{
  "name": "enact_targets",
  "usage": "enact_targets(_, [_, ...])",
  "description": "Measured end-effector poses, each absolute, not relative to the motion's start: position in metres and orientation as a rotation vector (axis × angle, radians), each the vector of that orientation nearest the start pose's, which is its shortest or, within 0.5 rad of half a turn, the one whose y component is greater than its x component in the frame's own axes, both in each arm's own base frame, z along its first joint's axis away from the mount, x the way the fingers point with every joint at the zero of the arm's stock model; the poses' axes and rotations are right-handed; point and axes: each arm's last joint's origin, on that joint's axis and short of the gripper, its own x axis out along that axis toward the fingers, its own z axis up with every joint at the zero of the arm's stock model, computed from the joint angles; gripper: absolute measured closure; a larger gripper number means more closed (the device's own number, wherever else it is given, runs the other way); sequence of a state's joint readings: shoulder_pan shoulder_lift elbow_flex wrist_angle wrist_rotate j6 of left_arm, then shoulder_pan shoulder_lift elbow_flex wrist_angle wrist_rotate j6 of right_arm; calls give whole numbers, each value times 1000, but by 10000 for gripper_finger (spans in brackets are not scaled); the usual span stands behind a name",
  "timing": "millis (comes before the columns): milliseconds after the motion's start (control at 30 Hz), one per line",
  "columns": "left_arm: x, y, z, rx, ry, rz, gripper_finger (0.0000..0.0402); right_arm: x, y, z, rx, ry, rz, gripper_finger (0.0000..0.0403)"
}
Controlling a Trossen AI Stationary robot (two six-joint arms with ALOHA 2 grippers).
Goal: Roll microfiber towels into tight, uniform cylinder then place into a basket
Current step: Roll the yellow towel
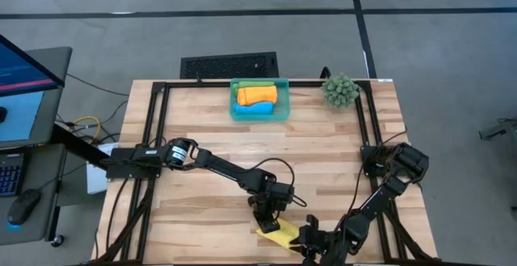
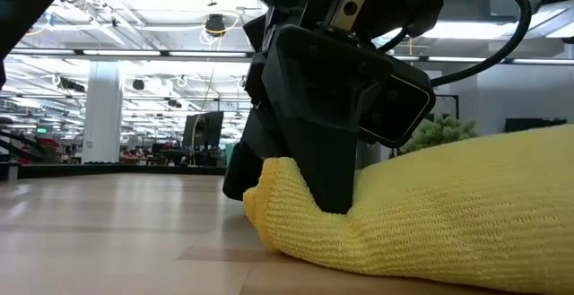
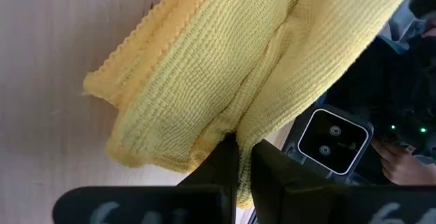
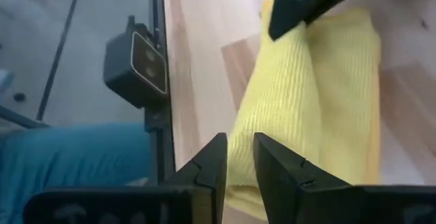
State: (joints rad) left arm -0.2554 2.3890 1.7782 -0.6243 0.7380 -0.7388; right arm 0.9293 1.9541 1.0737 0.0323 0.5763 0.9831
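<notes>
Left hand: positioned at the near edge of the tabletop, fingers drawn together and clamped on a fold of the yellow towel. The left wrist view shows the cloth pinched into a crease between the two dark fingers; the low view confirms the finger pressing into the towel's end, which has bunched into a rounded lip.

Right hand: low at the near edge, just beside the same towel on its other side. Its fingers stand a narrow gap apart, part of the towel gripped between them, with the yellow cloth lying directly ahead.

Yellow towel: lies on the tabletop between the two hands, loosely folded and only partly gathered, not yet a cylinder.

Basket: at the far edge of the tabletop, well apart from both hands. It holds the orange towel, with the blue towel and the green towel alongside it. The plant ball sits to the basket's side.

Assessment: three of four towels appear stowed; the rolling of the last is in hand. To do this well, the pinched edge should be turned over evenly along its whole width, the right hand steadying the free end so the cloth stays taut. Risk: a grip on one corner alone will likely give a cone or a slack roll.
</notes>
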Motion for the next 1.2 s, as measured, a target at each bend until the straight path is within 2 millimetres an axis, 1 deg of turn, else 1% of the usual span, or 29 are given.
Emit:
enact_targets(67, [457, -139, 108, -887, 1528, -374, 388, 243, 298, 126, 405, 710, -2, 305])
enact_targets(167, [456, -139, 108, -879, 1527, -381, 388, 242, 293, 113, 400, 758, -60, 305])
enact_targets(267, [456, -139, 108, -874, 1525, -379, 388, 245, 292, 107, 459, 771, -103, 305])
enact_targets(433, [456, -139, 108, -862, 1521, -365, 381, 246, 290, 104, 498, 788, -128, 305])
enact_targets(633, [456, -139, 108, -854, 1517, -360, 340, 247, 288, 103, 496, 800, -135, 305])
enact_targets(800, [456, -137, 108, -840, 1519, -409, 298, 246, 287, 103, 490, 805, -140, 305])
enact_targets(900, [456, -135, 112, -827, 1508, -441, 285, 246, 287, 103, 490, 806, -139, 305])
enact_targets(1000, [454, -133, 118, -774, 1484, -455, 281, 246, 287, 102, 488, 807, -140, 305])
enact_targets(1133, [450, -127, 137, -660, 1447, -396, 280, 246, 287, 102, 487, 808, -142, 305])
enact_targets(1200, [446, -128, 145, -579, 1434, -361, 280, 246, 287, 102, 487, 809, -142, 305])
